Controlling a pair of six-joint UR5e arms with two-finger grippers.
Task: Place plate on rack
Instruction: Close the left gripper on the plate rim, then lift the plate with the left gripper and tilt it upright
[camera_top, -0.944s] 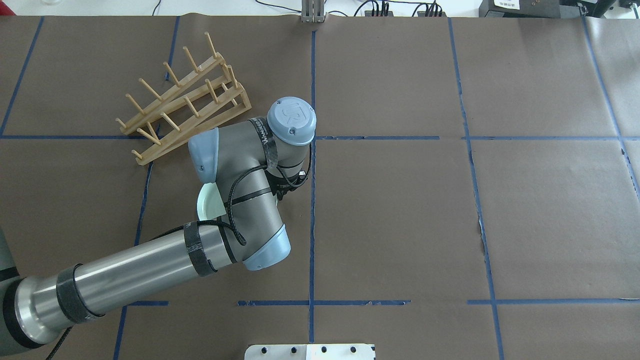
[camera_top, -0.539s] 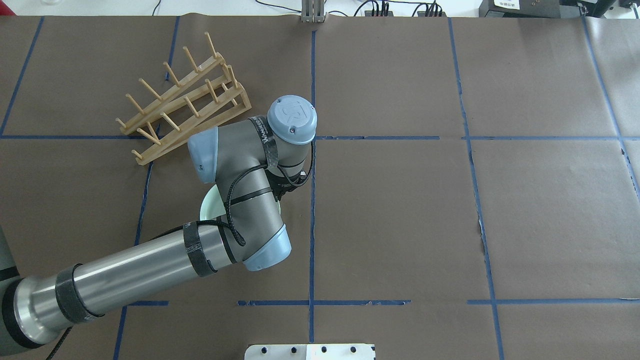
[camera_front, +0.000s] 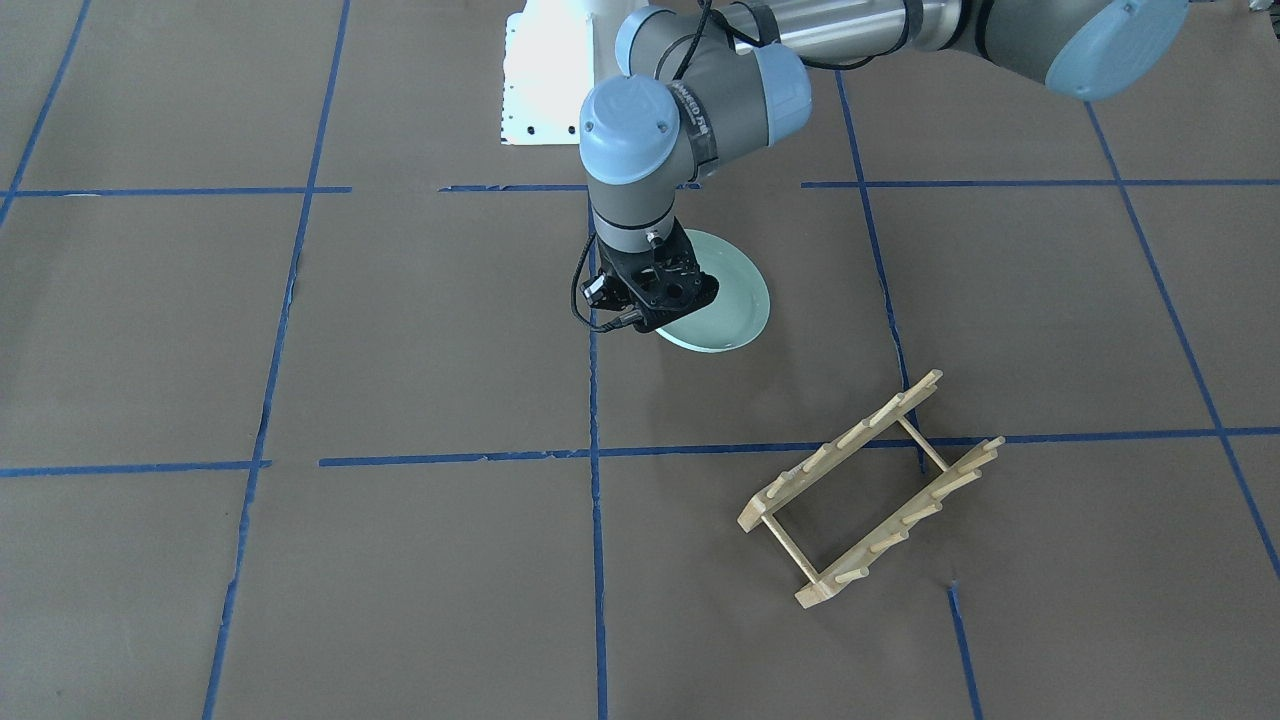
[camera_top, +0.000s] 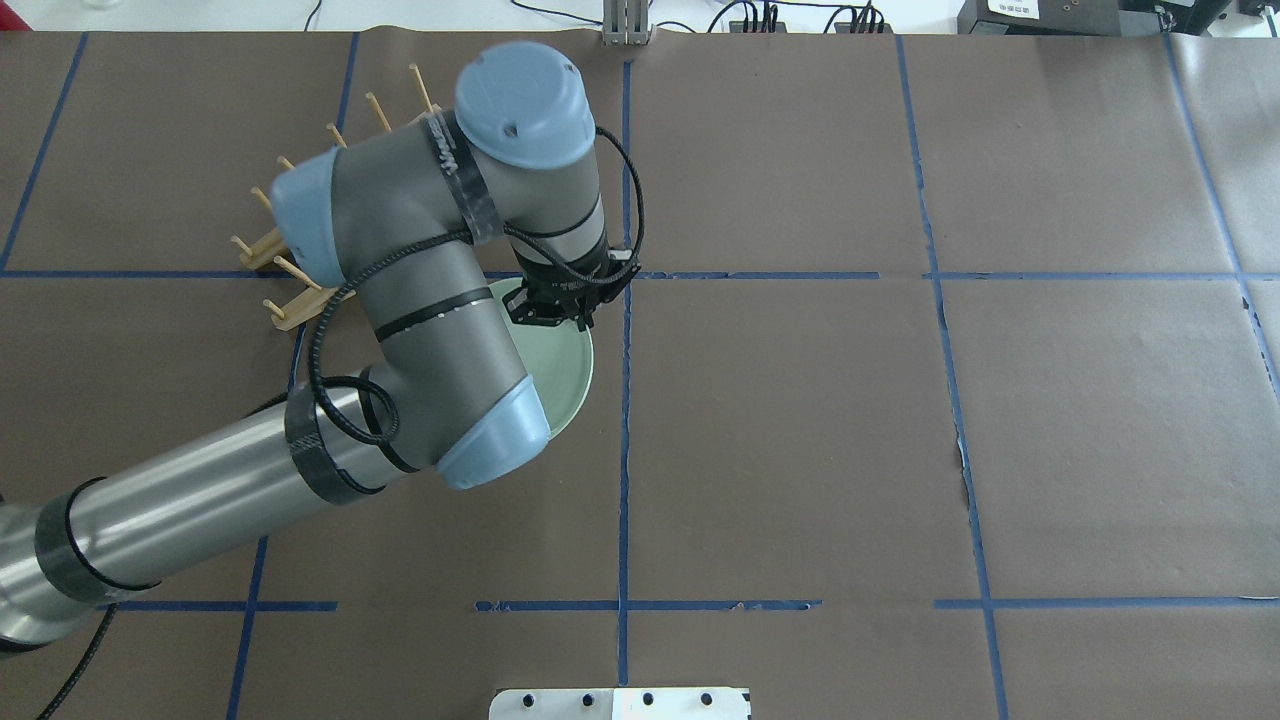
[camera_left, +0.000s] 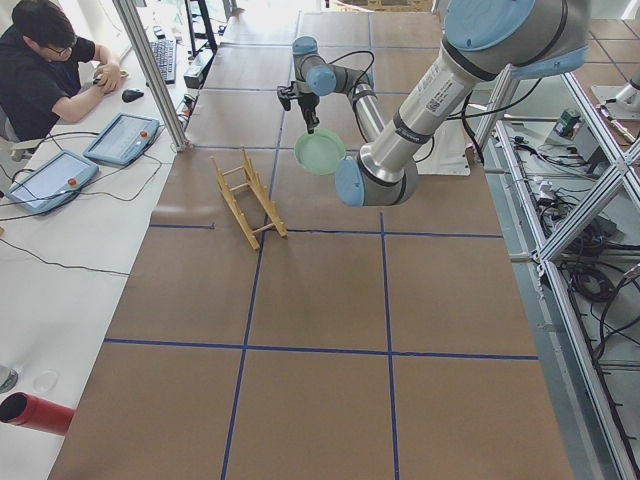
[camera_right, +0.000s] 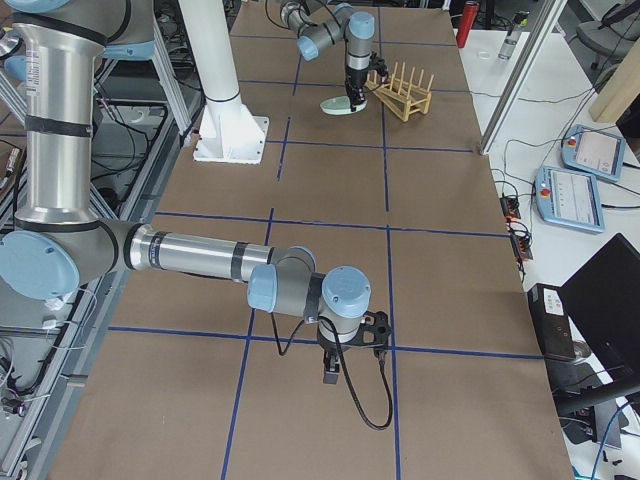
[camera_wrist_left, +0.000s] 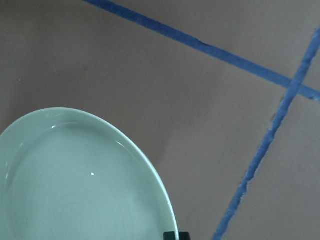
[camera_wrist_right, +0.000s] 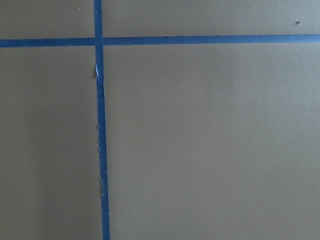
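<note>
The pale mint-green plate (camera_top: 568, 372) hangs by its rim from my left gripper (camera_top: 553, 312), which is shut on it and holds it above the table. The plate also shows in the front view (camera_front: 728, 302), the left side view (camera_left: 320, 152) and the left wrist view (camera_wrist_left: 75, 185). The light-wood rack (camera_front: 870, 490) stands on the table beyond and to the left of the plate; in the overhead view my left arm covers most of the rack (camera_top: 278, 266). My right gripper (camera_right: 352, 338) shows only in the right side view, low over the table, and I cannot tell whether it is open.
Brown paper with blue tape lines (camera_top: 624, 450) covers the table. The white robot base plate (camera_front: 540, 80) is at the near edge. An operator (camera_left: 45, 70) sits at the far side with tablets and a keyboard.
My left arm has risen and swung toward the rack, carrying the plate up off the table. The wrist now covers most of the rack in the overhead view.
</note>
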